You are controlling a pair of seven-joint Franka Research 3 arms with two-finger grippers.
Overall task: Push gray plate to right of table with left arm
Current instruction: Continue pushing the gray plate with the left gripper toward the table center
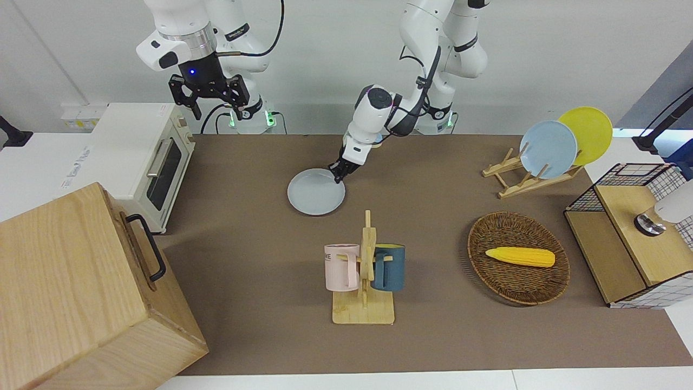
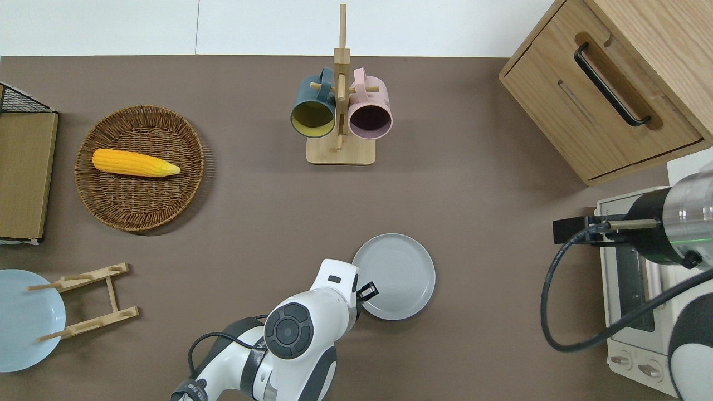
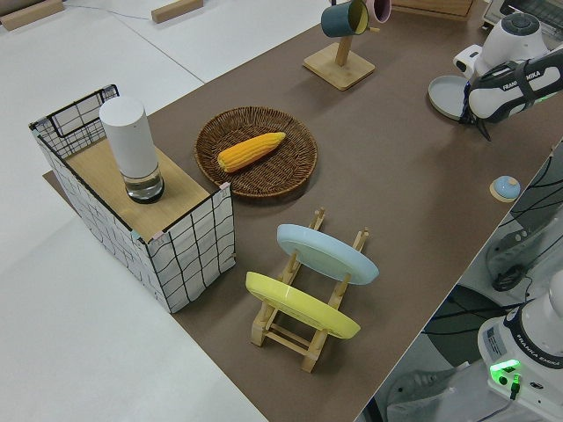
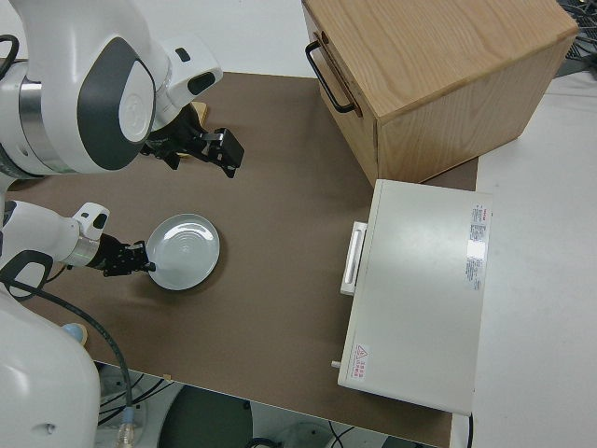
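The gray plate (image 1: 316, 192) lies flat on the brown table (image 1: 243, 260), nearer to the robots than the mug rack; it also shows in the overhead view (image 2: 394, 276) and the right side view (image 4: 184, 252). My left gripper (image 1: 338, 174) is low at the table, shut on the plate's rim. Its tip touches the plate's rim on the side toward the left arm's end, seen in the overhead view (image 2: 367, 291) and the right side view (image 4: 142, 262). My right arm, with its gripper (image 1: 208, 103), is parked.
A wooden mug rack (image 2: 340, 111) holds a pink and a blue mug. A wooden cabinet (image 2: 607, 83) and a white toaster oven (image 1: 146, 157) stand at the right arm's end. A basket with corn (image 1: 518, 257), a plate rack (image 1: 528, 176) and a wire crate (image 1: 633, 233) stand at the left arm's end.
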